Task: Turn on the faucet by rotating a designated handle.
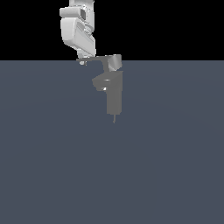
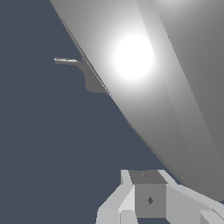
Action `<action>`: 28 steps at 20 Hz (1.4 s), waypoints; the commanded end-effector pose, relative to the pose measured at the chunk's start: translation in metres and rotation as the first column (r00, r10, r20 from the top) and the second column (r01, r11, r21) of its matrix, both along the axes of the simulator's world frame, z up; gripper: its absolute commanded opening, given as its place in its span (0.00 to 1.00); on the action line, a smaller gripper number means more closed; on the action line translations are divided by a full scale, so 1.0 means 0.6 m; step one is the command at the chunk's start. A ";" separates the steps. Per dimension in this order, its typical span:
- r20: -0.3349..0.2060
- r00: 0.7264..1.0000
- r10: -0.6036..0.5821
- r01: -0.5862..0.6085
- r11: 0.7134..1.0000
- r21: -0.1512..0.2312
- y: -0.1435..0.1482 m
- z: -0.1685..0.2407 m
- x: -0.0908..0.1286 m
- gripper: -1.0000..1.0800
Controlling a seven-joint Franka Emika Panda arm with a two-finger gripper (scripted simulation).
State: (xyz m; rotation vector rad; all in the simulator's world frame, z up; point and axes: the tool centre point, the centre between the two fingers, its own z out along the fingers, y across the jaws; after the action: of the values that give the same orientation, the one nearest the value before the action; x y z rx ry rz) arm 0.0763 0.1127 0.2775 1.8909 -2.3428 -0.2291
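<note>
The faucet [image 1: 114,94] is a grey upright column with a short spout stub [image 1: 100,82] on the exterior view's left. Its boxy cap [image 1: 115,62] carries the handle [image 1: 94,57], a thin flat lever reaching toward the exterior view's left. My gripper [image 1: 82,62] hangs from the white arm right at the lever's tip, touching or almost touching it. In the wrist view the handle [image 2: 175,87] fills much of the picture as a broad grey slab with a bright glare. My gripper [image 2: 148,201] shows its fingers close together, holding nothing.
A flat dark blue-grey floor [image 1: 166,166] stretches all around the faucet. The white arm links [image 1: 78,30] rise above the handle's tip. A small grey part of the faucet [image 2: 89,78] shows beyond the slab in the wrist view.
</note>
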 end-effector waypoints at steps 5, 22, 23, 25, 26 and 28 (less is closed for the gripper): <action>-0.002 1.000 0.006 -0.006 1.000 0.002 0.015 0.009 -0.032 0.00; -0.004 1.000 0.002 -0.002 1.000 0.000 -0.027 0.014 -0.087 0.00; -0.004 1.000 0.002 -0.002 1.000 0.000 -0.029 0.015 -0.091 0.00; -0.004 1.000 0.003 -0.003 1.000 0.000 -0.034 0.017 -0.100 0.00; -0.003 1.000 0.003 -0.003 1.000 0.000 -0.036 0.018 -0.105 0.00; -0.003 1.000 0.004 -0.004 1.000 0.000 -0.041 0.020 -0.114 0.00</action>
State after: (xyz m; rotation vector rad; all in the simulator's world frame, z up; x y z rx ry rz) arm 0.0132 0.0939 0.2865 1.8992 -2.3337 -0.2332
